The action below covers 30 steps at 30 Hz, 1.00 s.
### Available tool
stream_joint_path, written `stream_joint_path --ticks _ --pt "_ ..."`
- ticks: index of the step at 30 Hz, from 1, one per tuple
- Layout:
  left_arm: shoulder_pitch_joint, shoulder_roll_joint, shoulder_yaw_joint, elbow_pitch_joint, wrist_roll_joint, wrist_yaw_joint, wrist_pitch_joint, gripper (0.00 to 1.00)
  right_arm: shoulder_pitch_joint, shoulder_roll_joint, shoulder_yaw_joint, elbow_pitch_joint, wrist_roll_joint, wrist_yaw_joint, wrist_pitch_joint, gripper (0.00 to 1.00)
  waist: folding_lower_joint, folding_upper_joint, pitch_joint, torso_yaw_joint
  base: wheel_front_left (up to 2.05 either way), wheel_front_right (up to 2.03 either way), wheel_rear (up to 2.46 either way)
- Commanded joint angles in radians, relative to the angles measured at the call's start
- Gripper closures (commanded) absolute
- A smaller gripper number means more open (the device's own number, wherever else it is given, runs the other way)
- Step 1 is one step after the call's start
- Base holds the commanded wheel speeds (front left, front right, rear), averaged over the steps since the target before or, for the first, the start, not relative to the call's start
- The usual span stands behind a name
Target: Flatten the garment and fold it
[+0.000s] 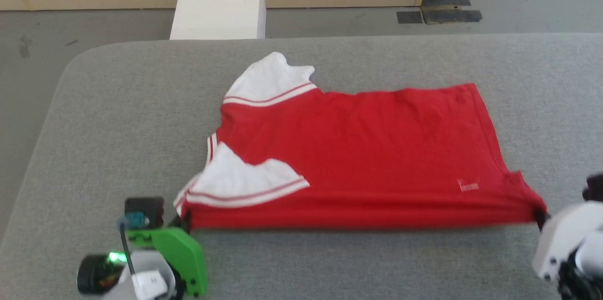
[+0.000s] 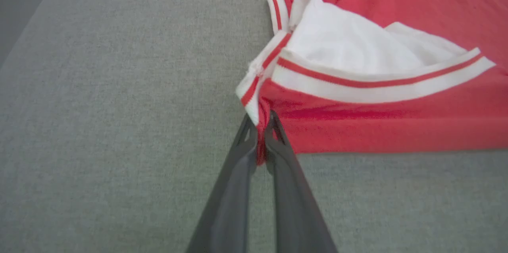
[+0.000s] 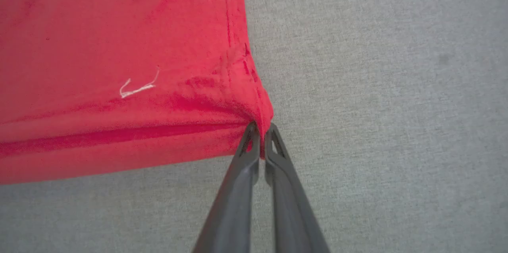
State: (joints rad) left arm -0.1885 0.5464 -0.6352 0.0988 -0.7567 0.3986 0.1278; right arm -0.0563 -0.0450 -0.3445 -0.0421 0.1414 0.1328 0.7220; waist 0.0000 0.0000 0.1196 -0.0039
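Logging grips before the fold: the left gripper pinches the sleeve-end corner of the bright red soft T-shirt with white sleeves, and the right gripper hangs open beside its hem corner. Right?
Not quite. The right gripper is shut on the hem corner of the bright red soft T-shirt, as the right wrist view shows. The left gripper does pinch the sleeve-end corner.

Bright, flat light falls evenly from above, leaving a thin dark shadow under the near edge of the shirt point(image 1: 358, 149) on the table point(image 1: 118, 125), its red glowing almost oversaturated, while the head view looks soft and slightly blurred and only the gripper fingers blur toward the bottom edges of both wrist views.
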Motion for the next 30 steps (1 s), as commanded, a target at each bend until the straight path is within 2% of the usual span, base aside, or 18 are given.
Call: stream_joint_path --ticks 1,6,15,16,17,18,23,26,30 --pt "0.036 0.020 0.000 -0.024 -0.002 0.021 0.015 1.00 0.042 -0.005 -0.018 -0.020 0.017 -0.002 0.016 1.00 0.0000 0.0000 -0.001 0.005 0.00 0.00 0.00" --pt "0.097 0.018 -0.023 -0.064 -0.021 0.029 0.037 1.00 0.133 -0.005 -0.028 -0.014 0.070 -0.002 0.017 1.00 0.0000 0.0000 0.009 0.007 0.00 0.00 0.00" --pt "0.095 -0.028 -0.046 0.035 -0.043 -0.013 0.023 1.00 0.138 -0.005 0.031 0.183 0.124 -0.002 -0.157 1.00 0.0000 0.0000 0.027 -0.007 0.00 0.00 0.00" --pt "0.095 -0.033 -0.047 0.042 -0.046 -0.015 0.023 0.51 0.133 -0.005 0.037 0.195 0.127 -0.002 -0.176 0.93 0.0000 0.0000 0.026 -0.009 0.00 0.00 0.00" --pt "0.097 -0.038 -0.046 0.049 -0.051 -0.017 0.022 0.00 0.130 -0.005 0.041 0.207 0.131 -0.002 -0.199 0.65 0.0000 0.0000 0.023 -0.011 0.00 0.00 0.00" --pt "0.104 -0.037 -0.045 0.050 -0.057 -0.025 0.015 0.00 0.131 -0.005 0.048 0.217 0.136 -0.002 -0.261 0.00 0.0000 0.0000 0.011 -0.017 0.00 0.00 0.00" --pt "0.073 -0.003 -0.026 -0.005 -0.013 -0.036 -0.053 0.00 0.141 -0.005 0.069 0.172 0.139 -0.002 -0.396 0.00 0.0000 0.0000 -0.003 -0.023 0.00 0.00 0.00" --pt "0.014 0.027 -0.019 -0.031 0.041 -0.059 -0.108 0.00 0.141 -0.006 0.105 0.118 0.136 -0.002 -0.488 0.00 0.0000 0.0000 0.002 -0.028 0.00 0.00 0.00" --pt "-0.109 0.047 -0.011 -0.042 0.097 -0.127 -0.170 0.00 0.120 -0.033 0.158 0.059 0.141 -0.002 -0.606 0.00 0.0000 0.0000 0.028 -0.044 0.00 0.00 0.00"
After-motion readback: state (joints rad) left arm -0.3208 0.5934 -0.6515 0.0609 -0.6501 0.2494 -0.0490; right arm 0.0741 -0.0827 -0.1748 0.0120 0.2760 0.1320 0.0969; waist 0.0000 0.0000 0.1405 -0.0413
